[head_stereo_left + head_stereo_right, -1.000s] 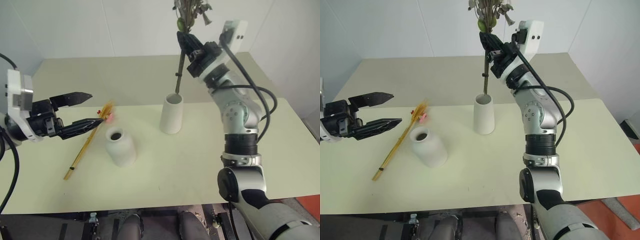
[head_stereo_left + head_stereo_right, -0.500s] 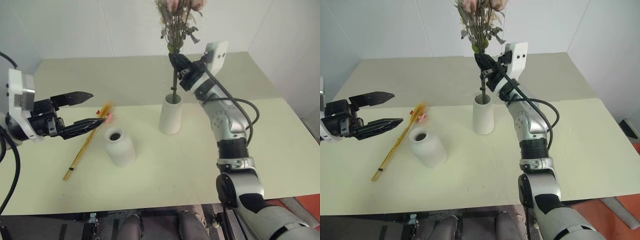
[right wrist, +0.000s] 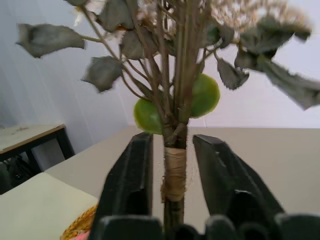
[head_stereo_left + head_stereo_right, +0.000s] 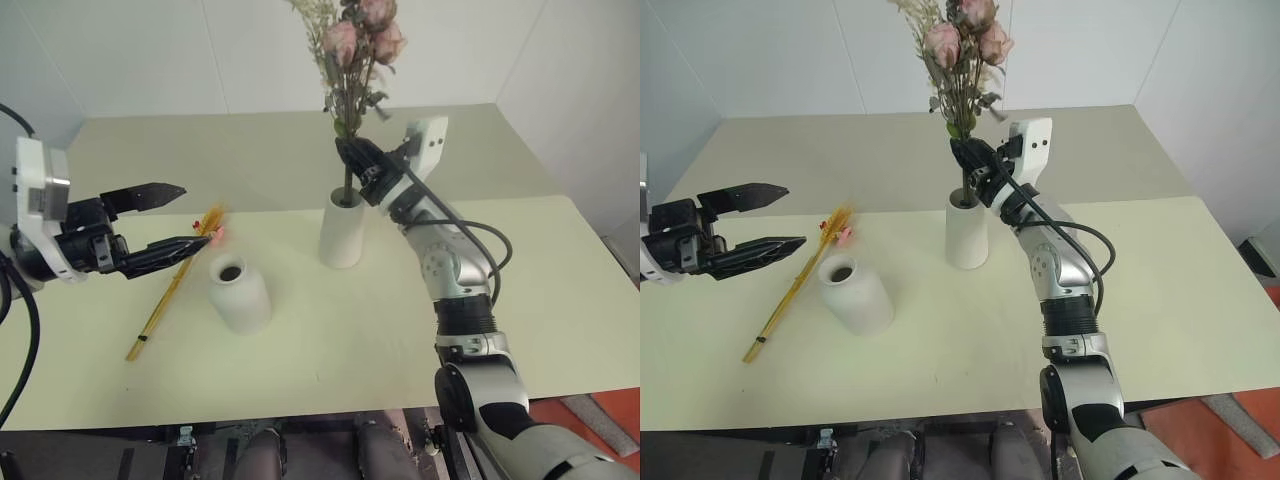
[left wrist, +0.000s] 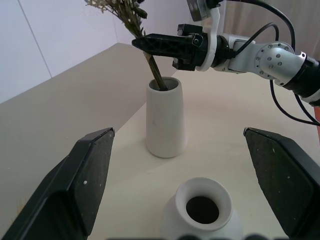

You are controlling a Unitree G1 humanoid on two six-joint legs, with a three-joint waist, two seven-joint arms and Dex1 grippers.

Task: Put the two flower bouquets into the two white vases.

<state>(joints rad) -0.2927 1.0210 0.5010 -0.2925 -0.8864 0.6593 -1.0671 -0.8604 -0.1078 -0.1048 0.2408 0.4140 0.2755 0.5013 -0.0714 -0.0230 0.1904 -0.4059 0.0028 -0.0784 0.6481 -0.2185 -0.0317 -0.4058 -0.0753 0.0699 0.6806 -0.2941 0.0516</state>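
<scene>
The pink rose bouquet (image 4: 355,40) stands upright with its dark stem (image 3: 174,170) down in the mouth of the taller white vase (image 4: 342,230). My right gripper (image 4: 347,152) is just above that mouth, open, its fingers (image 3: 132,175) a little way off the stem on each side. The shorter rounded vase (image 4: 240,293) stands in front and to the left, with nothing in it. Left of it, the golden wheat bunch (image 4: 175,290) lies flat on the table. My left gripper (image 4: 194,214) hovers open over the bunch's blooming end, holding nothing.
The pale table (image 4: 560,280) runs wide to the right and back toward a white wall. Its front edge lies close below the short vase. In the left wrist view the two vases (image 5: 165,120) (image 5: 202,212) stand about a hand's width apart.
My right gripper has come down with the rose bouquet, lowering its stem into the tall vase, and its jaws have parted from the stem. The left arm has stayed still.
</scene>
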